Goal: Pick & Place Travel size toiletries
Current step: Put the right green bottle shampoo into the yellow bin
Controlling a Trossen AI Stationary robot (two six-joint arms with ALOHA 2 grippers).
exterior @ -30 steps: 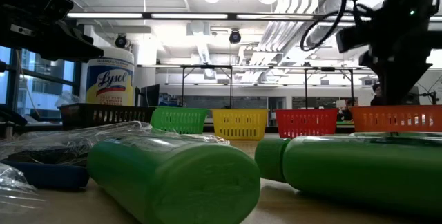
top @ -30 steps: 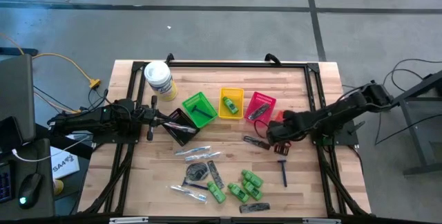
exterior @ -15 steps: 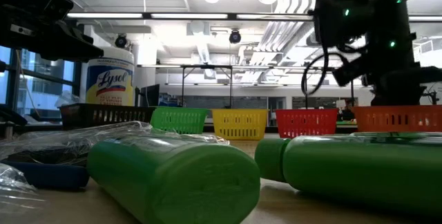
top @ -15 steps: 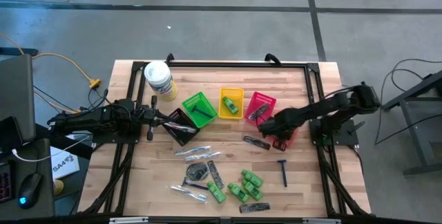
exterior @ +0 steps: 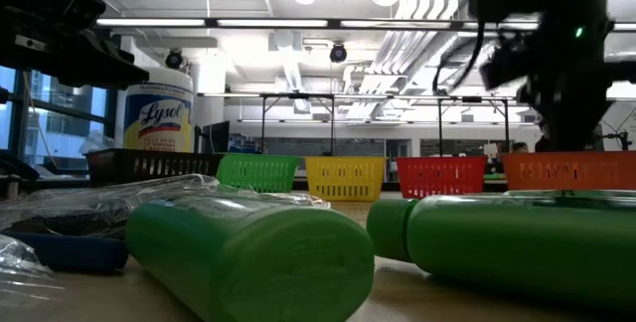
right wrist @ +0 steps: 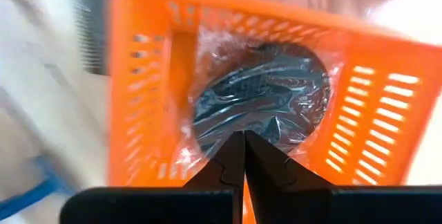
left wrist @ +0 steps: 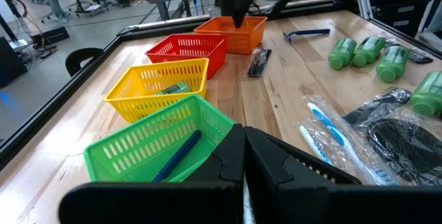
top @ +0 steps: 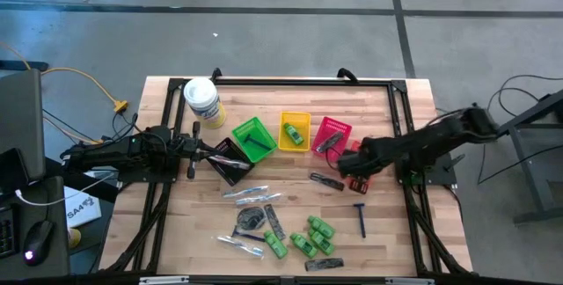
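Right claw [right wrist: 242, 137], fingers together and holding nothing, hovering over orange basket [right wrist: 376, 113] containing round dark packet [right wrist: 259, 106]. Left claw [left wrist: 243, 137] together, idling at frame left. Green bottles [top: 308, 237], razor [top: 360, 218], comb [top: 325, 180] waiting on table [top: 396, 241], lower center.

Green mini bottles [top: 310, 236], razor [top: 360, 218], combs and wrapped sticks scattered across table

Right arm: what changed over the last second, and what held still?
The right gripper, shut, swung out over the wood toward the red basket, then came back over the orange basket containing a round dark packet. The left gripper and the loose toiletries stayed put.
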